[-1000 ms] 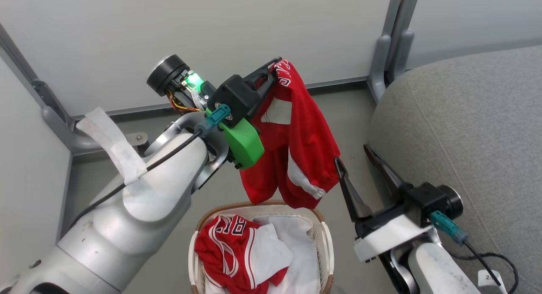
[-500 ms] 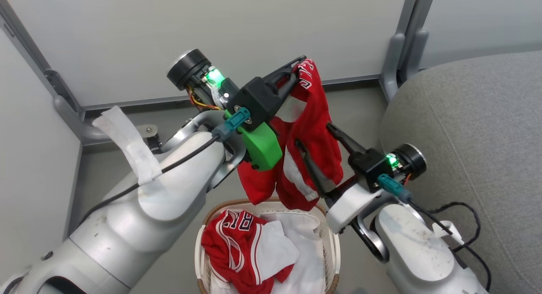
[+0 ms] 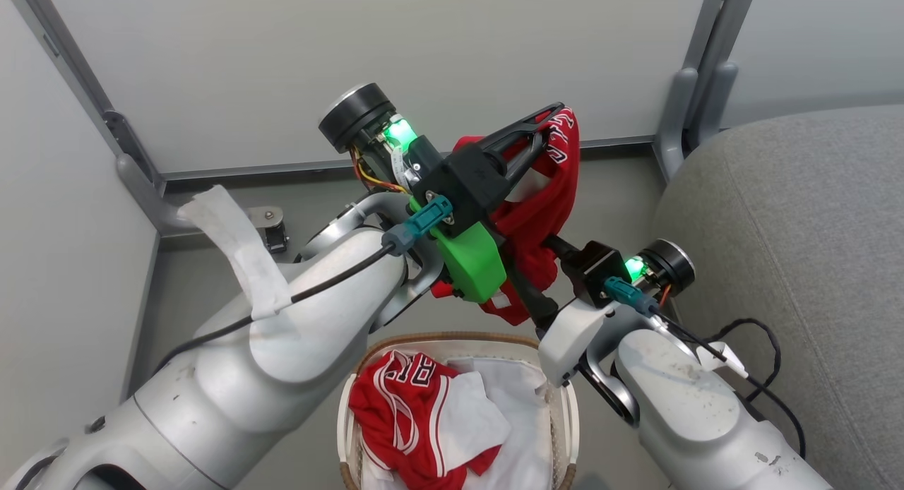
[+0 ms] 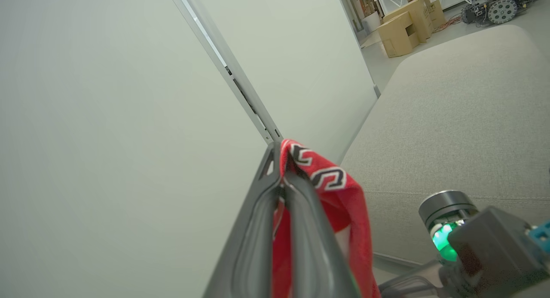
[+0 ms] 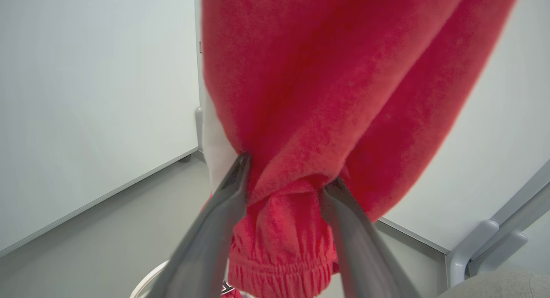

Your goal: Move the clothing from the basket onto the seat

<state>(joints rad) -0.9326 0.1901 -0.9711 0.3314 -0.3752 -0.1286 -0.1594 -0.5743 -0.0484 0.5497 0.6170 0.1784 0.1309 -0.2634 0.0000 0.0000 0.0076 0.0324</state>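
Left gripper, seen from the head camera, is clamped tight on the lettered edge of a red jersey and holds it high above the basket, in front of a pale wall panel. Right gripper reaches in from below, its dark fingers buried in the lower folds of the same garment, their tips hidden by cloth. A second jersey lies crumpled in the basket beside a white cloth, while the grey sofa stands just to the right, nothing on the part that shows. From the left wrist camera, the left gripper shows both fingers pressed together with the jersey pinched between them, black-and-white trim folding over the tips and the rest hanging down on the right; beyond it runs the sofa, with cardboard boxes on the far floor and the right arm's green-lit wrist at the lower right. From the right wrist camera, the right gripper has its fingers set apart on either side of a bunch of the jersey, squeezing the fabric narrow between the tips, the elastic hem bulging below them. Basket rim peeks in at the bottom edge over grey floor, and a corner of sofa shows at the lower right.
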